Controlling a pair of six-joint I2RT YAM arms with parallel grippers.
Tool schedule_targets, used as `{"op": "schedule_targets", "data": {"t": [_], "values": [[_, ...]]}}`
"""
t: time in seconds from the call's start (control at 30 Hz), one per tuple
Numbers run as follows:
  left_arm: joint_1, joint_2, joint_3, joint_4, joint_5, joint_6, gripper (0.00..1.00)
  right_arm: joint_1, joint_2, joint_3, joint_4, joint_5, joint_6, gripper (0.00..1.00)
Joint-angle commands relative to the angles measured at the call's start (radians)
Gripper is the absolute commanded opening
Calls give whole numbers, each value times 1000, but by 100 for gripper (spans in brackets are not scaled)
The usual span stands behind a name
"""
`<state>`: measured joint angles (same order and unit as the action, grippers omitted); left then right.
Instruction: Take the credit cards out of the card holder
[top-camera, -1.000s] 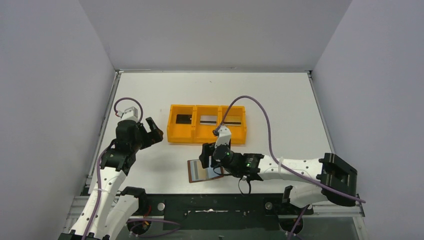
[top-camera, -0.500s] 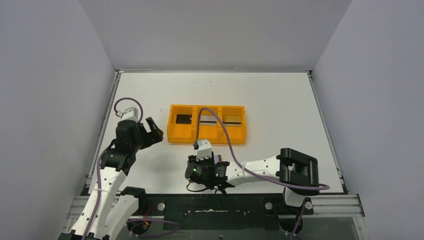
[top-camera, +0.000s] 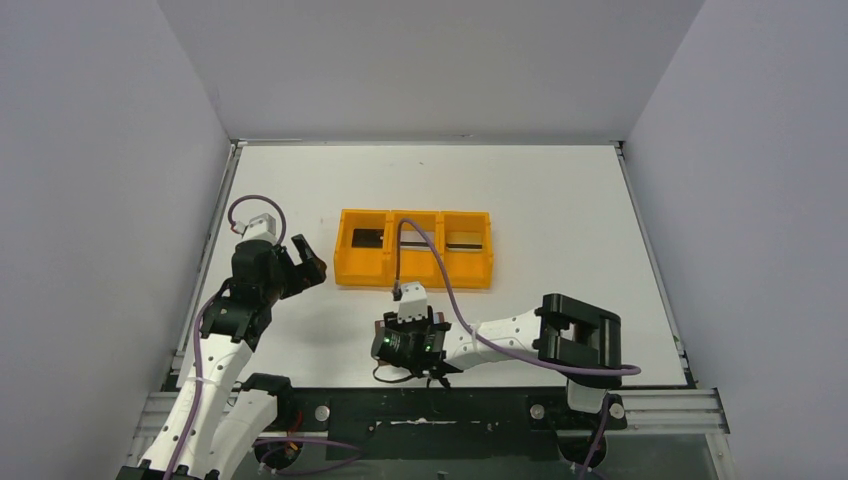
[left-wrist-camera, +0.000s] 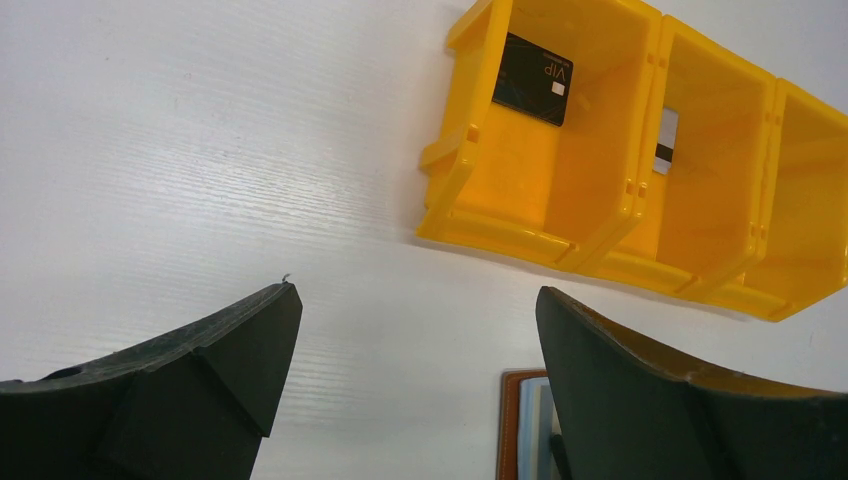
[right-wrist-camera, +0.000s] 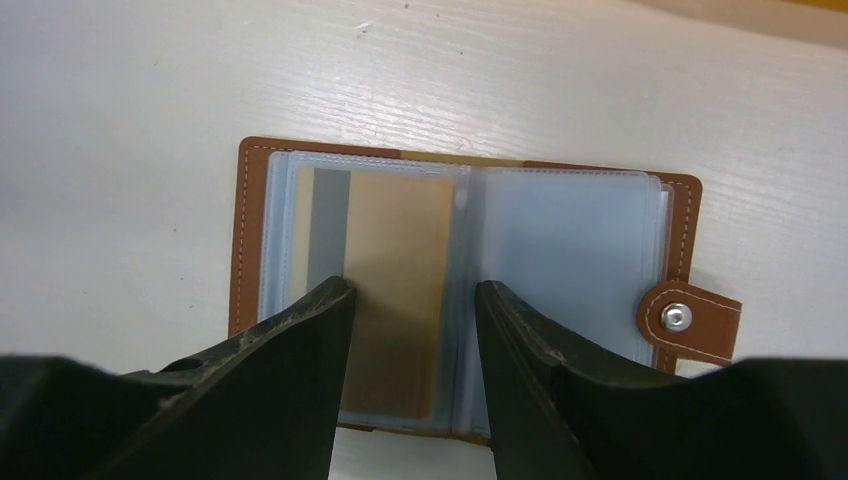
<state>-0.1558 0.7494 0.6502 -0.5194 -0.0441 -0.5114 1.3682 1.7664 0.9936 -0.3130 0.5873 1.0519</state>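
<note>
Wallet work falls to the right gripper (right-wrist-camera: 415, 288), which hangs directly over the card holder (right-wrist-camera: 560, 250). The holder lies open and flat on the table (right-wrist-camera: 120, 120), mid-frame in the right wrist view. The jaws stand partly apart and clamp nothing, one finger on either side of the tan-gold card (right-wrist-camera: 395, 240) in the left clear sleeve. The card's long axis runs top to bottom of that frame, in line with the fingers, so closing would span its short width. The left gripper (left-wrist-camera: 418, 293), wide open and empty, hovers well apart, near the orange tray (left-wrist-camera: 470, 170).
</note>
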Motion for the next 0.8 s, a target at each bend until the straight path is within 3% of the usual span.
{"op": "schedule_targets", "data": {"t": [0.0,0.27,0.4,0.77], "values": [[-4,-8,11,56,0,11,89,5,21,42,10,33,0,47],[-4,-5,11,56,0,11,89,36,73,153,-142,116,27,40],[-4,-3,11,56,-1,11,89,45,71,185,-190,139,35,46],[-4,2,11,56,2,11,89,22,28,74,8,41,-10,44]]}}
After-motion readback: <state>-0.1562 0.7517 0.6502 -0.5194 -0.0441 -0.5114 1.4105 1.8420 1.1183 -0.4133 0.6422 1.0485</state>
